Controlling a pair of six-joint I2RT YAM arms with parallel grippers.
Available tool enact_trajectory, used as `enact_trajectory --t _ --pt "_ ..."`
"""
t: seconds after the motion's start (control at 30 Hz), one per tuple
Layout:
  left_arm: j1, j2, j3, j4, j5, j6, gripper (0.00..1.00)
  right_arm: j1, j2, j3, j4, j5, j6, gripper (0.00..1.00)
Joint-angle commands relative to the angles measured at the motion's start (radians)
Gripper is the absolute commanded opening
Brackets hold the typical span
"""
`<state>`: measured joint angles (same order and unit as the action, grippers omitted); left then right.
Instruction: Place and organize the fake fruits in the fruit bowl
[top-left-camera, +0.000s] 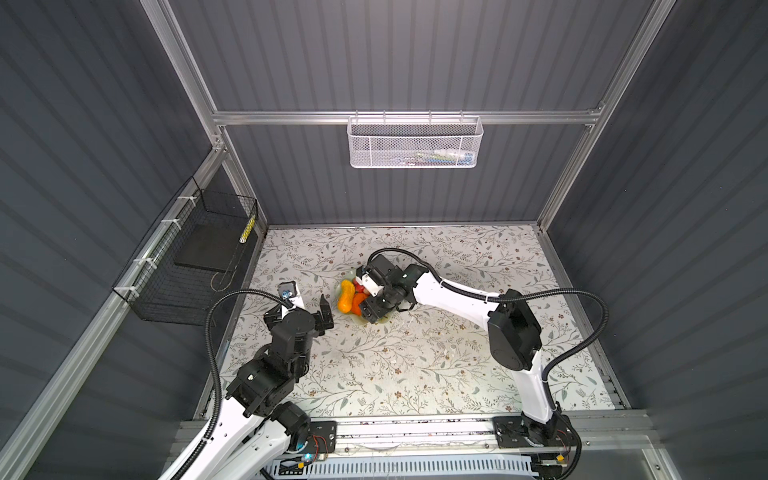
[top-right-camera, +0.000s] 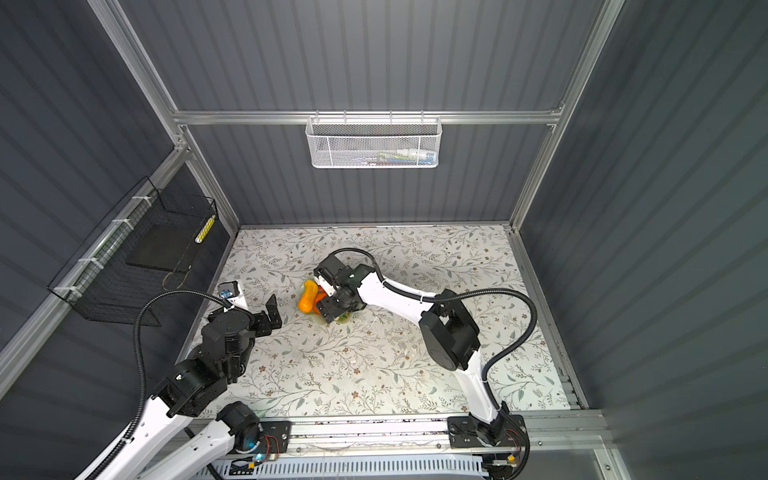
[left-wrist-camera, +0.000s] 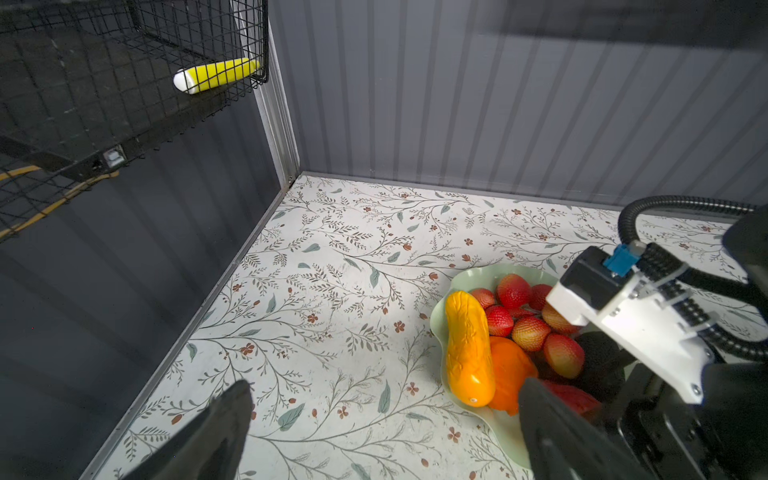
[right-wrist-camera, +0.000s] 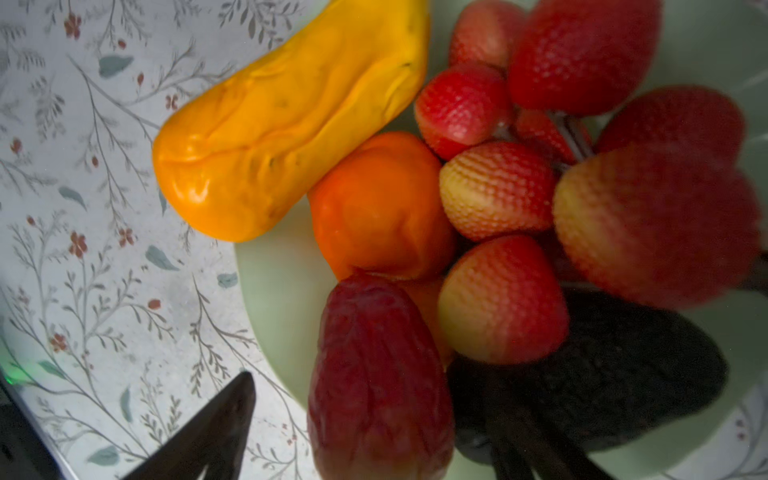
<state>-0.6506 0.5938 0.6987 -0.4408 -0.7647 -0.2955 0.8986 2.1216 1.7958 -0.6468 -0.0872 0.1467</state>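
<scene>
Fruits (left-wrist-camera: 515, 332) fill the fruit bowl (top-left-camera: 380, 321) near the middle of both top views. Right gripper (right-wrist-camera: 370, 382) hangs over them, jaws spread wide, clear of the dark red fruit (right-wrist-camera: 374, 419) between them. Left gripper (left-wrist-camera: 386, 395) gapes empty just left of the bowl.

No text, label, brand, number or sign is legible in any view. The coloured items (top-left-camera: 446, 157) in the white basket (top-left-camera: 374, 145) on the back wall are too small for any print to be read.
</scene>
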Motion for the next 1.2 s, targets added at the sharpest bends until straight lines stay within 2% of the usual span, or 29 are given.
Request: enact_trajectory --t 0.0,0.07,0.13,0.27,0.37,0.5,0.63,0.73,0.8,0.9,1.0,1.03,1.1,1.17 --pt "0.007 0.010 -0.051 0.107 -0.034 0.064 1.00 -0.015 -0.042 0.002 0.011 0.007 -0.002 0.99" --pt "0.006 0.028 -0.098 0.200 -0.052 0.114 1.00 -0.021 -0.101 -0.020 0.025 0.028 0.001 0.99" --pt "0.006 0.065 -0.150 0.321 -0.062 0.183 1.00 -0.031 -0.216 -0.111 0.096 0.040 -0.004 0.99" --pt "0.023 0.169 -0.256 0.561 -0.116 0.333 1.00 -0.098 -0.527 -0.478 0.389 0.080 -0.012 0.99" --pt "0.121 0.219 -0.298 0.633 -0.049 0.342 1.00 -0.225 -0.729 -0.705 0.478 0.111 0.026 0.99" --pt "0.318 0.254 -0.396 0.811 0.172 0.288 1.00 -0.430 -0.972 -1.029 0.591 0.278 0.005 0.99" --pt "0.428 0.466 -0.461 1.052 0.227 0.270 1.00 -0.667 -1.126 -1.299 0.825 0.354 -0.002 0.99" --pt "0.494 0.685 -0.440 1.197 0.264 0.246 1.00 -0.736 -1.099 -1.397 1.002 0.455 -0.056 0.99" --pt "0.503 0.718 -0.429 1.238 0.292 0.260 1.00 -0.787 -1.048 -1.430 1.106 0.470 -0.069 0.99" --pt "0.526 0.798 -0.460 1.418 0.310 0.264 1.00 -0.819 -0.955 -1.490 1.361 0.416 -0.121 0.99" --pt "0.539 0.869 -0.427 1.456 0.351 0.276 1.00 -0.854 -0.802 -1.506 1.582 0.319 -0.150 0.99" --pt "0.544 0.909 -0.417 1.489 0.370 0.281 1.00 -0.866 -0.751 -1.501 1.608 0.265 -0.153 0.99" --pt "0.554 1.022 -0.396 1.568 0.408 0.272 1.00 -0.885 -0.679 -1.505 1.694 0.245 -0.136 0.99" --pt "0.554 1.128 -0.381 1.672 0.427 0.287 1.00 -0.914 -0.657 -1.504 1.699 0.259 -0.091 0.99"
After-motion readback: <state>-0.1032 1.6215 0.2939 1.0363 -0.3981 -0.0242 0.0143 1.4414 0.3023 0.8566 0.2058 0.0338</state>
